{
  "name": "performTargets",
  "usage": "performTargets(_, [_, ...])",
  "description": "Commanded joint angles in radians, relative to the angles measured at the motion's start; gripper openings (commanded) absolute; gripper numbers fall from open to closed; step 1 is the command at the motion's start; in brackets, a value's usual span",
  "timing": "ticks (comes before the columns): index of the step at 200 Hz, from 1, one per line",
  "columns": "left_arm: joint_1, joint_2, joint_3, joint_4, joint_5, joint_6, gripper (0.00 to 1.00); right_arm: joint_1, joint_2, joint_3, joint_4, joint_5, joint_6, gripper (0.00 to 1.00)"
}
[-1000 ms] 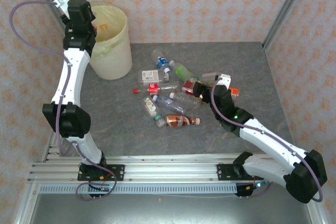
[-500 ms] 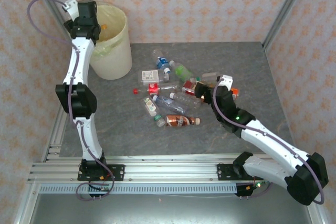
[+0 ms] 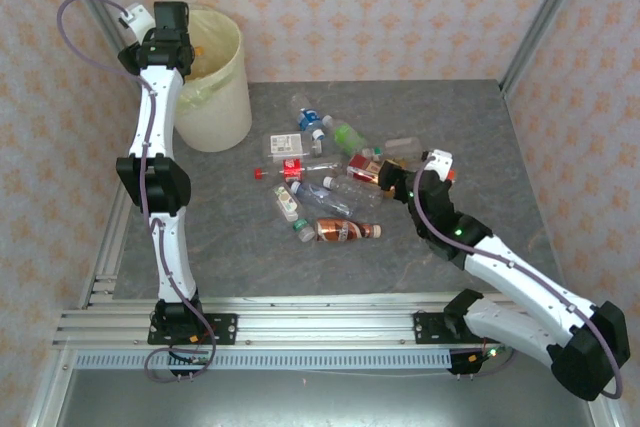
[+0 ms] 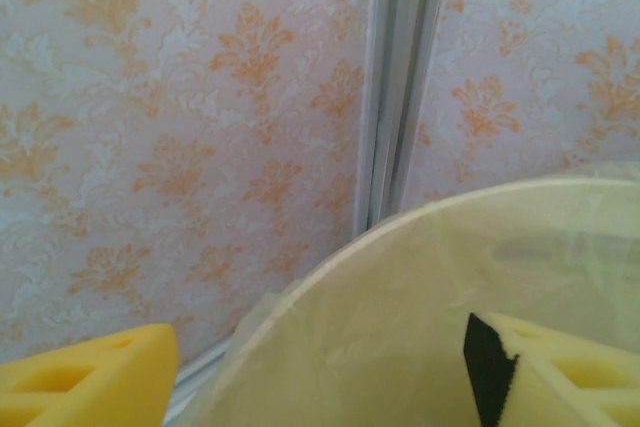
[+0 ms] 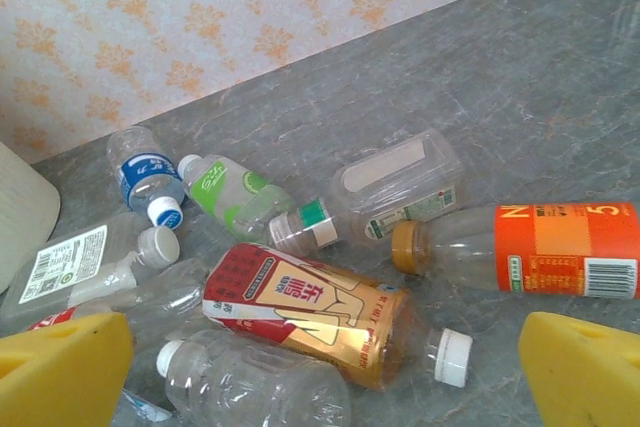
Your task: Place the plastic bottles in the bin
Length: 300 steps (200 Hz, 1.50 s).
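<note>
Grey stone-look table (image 3: 450, 117), orange-patterned wallpaper (image 3: 400, 7)

The plastic bottles (image 3: 325, 182) lie on their sides in a loose heap near the middle of the table (image 3: 470, 117), several of them touching or overlapping. Among them are a red-and-gold labelled bottle (image 5: 310, 309) with a white cap, an orange-labelled bottle (image 5: 545, 247) just beside it, a green-labelled bottle (image 5: 233, 192) and a blue-labelled bottle (image 5: 148, 173). The bin (image 3: 218, 107) is cream-white and round with a pale yellow liner. It stands upright at the table's far left corner, apart from the heap.
</note>
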Motion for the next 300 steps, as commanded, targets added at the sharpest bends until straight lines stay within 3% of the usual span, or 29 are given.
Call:
performTargets(1, [0.007, -0.011, 0.061, -0.059, 0.012, -0.032, 0.83, -0.001, -0.042, -0.031, -0.030, 0.049, 0.021, 0.99])
performTargets(67, [-0.022, -0.105, 0.069, -0.065, 0.214, -0.057, 1.00, -0.002, -0.079, -0.065, -0.024, 0.071, 0.068, 0.99])
performTargets(109, [-0.065, -0.178, 0.066, -0.041, 0.305, -0.063, 1.00, -0.018, -0.077, -0.063, -0.053, 0.092, 0.115, 0.99])
performTargets(134, [-0.083, -0.223, 0.045, -0.025, 0.431, -0.089, 1.00, -0.039, -0.082, -0.079, -0.050, 0.066, 0.142, 0.99])
performTargets(166, [-0.108, -0.293, -0.058, 0.052, 0.687, -0.103, 1.00, -0.076, -0.082, -0.105, -0.050, 0.029, 0.177, 0.99])
performTargets(193, [-0.161, -0.329, -0.088, 0.024, 0.756, -0.067, 1.00, -0.113, -0.080, -0.124, -0.048, -0.024, 0.173, 0.99])
performTargets(248, [-0.285, -0.525, -0.376, 0.162, 0.885, -0.029, 1.00, -0.190, -0.054, -0.114, -0.110, -0.227, 0.012, 0.99])
performTargets(300, [-0.392, -0.686, -0.668, 0.253, 1.009, -0.051, 1.00, -0.196, 0.015, -0.061, -0.232, -0.356, -0.064, 0.99])
